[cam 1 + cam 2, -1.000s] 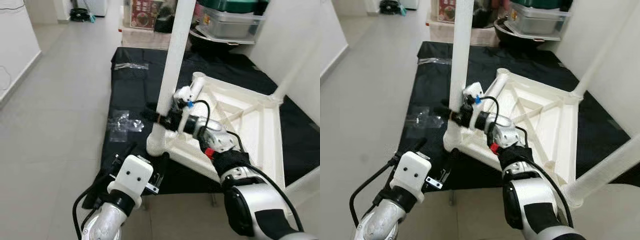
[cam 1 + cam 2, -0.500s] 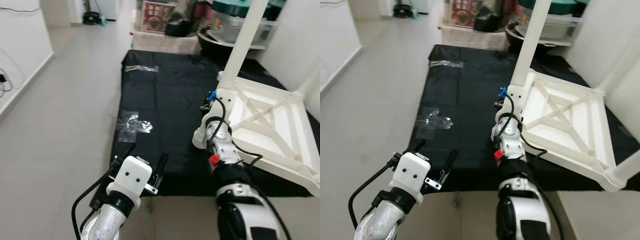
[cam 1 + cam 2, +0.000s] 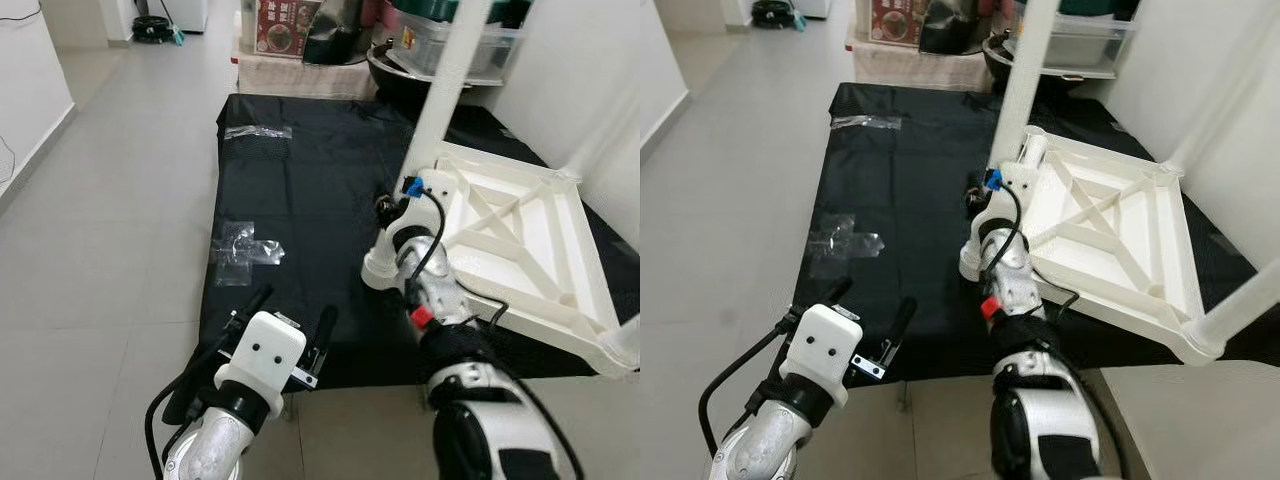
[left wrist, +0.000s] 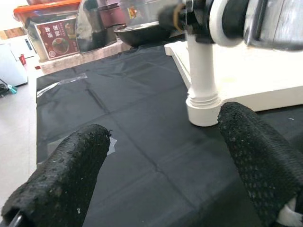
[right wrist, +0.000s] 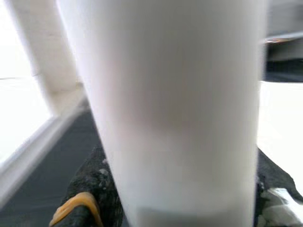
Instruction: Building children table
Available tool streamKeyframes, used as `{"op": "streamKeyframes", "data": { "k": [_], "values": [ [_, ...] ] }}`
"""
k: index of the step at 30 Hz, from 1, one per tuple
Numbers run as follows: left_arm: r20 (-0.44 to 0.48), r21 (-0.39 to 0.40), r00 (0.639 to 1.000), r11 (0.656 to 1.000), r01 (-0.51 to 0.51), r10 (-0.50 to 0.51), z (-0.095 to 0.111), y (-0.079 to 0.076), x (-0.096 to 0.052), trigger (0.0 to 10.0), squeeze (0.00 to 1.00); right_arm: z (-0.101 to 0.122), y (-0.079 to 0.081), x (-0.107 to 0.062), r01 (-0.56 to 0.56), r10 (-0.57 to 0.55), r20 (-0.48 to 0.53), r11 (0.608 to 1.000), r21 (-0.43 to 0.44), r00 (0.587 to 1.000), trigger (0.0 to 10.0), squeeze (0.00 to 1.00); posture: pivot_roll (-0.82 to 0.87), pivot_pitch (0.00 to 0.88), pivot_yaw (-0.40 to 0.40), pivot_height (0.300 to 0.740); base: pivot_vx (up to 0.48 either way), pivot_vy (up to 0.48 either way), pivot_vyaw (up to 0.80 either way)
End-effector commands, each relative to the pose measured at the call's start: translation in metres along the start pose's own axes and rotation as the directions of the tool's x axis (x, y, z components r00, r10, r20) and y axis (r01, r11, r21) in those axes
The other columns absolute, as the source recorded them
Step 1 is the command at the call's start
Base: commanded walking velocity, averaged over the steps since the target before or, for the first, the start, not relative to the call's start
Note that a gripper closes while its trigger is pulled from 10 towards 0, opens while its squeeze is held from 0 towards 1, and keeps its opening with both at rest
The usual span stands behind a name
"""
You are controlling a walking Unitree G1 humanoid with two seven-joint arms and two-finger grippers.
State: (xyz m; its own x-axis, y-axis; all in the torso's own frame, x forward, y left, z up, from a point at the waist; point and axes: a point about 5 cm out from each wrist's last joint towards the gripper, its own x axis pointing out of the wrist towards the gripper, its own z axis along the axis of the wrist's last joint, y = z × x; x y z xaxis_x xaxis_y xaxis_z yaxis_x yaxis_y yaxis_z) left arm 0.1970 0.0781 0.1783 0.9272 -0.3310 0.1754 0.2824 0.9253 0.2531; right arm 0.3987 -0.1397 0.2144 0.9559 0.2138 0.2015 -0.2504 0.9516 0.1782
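Right gripper (image 3: 392, 212): stretched forward mid-frame, jaws closed around the white table leg (image 3: 440, 95).
Left gripper (image 3: 290, 315): held low, lower left, jaws wide apart, nothing held.

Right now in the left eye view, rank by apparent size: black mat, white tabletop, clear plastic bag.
1. black mat
2. white tabletop, upside down on the mat
3. clear plastic bag, far smaller

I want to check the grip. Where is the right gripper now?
The right gripper is clamped on the white table leg, low down, at the upturned tabletop's near-left corner, above the black mat.
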Motion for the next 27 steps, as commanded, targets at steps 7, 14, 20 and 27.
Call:
{"op": "streamKeyframes", "data": {
  "k": [7, 14, 20, 27],
  "values": [
    [-0.007, -0.004, 1.000, 1.000, -0.006, 0.006, -0.002, 0.000, -0.001, 10.0, 0.00, 0.011, 0.014, -0.002, -0.523, 0.535, 0.005, 0.823, 0.223, 0.845, 10.0, 0.00, 0.11, 0.054, -0.110, 0.740, 0.000, 0.000, 0.00],
    [-0.005, 0.001, 1.000, 1.000, -0.007, 0.007, -0.002, 0.000, 0.000, 10.0, 0.00, -0.007, 0.040, -0.018, -0.816, 0.848, -0.105, 0.528, 0.233, 0.519, 10.0, 0.00, 0.12, 0.064, -0.121, 0.740, 0.000, 0.000, 0.00],
    [-0.006, 0.000, 1.000, 1.000, -0.006, 0.006, -0.002, 0.000, 0.000, 10.0, 0.00, -0.018, 0.050, -0.017, -0.840, 0.859, -0.180, 0.508, 0.191, 0.478, 3.9, 0.00, 0.12, 0.069, -0.122, 0.740, 0.000, 0.000, 0.00],
    [-0.007, -0.002, 1.000, 1.000, -0.003, 0.003, -0.003, -0.001, 0.000, 10.0, 0.00, -0.012, 0.043, -0.001, -0.687, 0.680, -0.180, 0.726, 0.032, 0.711, 0.0, 0.00, 0.12, 0.070, -0.121, 0.740, 0.000, 0.000, 0.00]
  ]
}}
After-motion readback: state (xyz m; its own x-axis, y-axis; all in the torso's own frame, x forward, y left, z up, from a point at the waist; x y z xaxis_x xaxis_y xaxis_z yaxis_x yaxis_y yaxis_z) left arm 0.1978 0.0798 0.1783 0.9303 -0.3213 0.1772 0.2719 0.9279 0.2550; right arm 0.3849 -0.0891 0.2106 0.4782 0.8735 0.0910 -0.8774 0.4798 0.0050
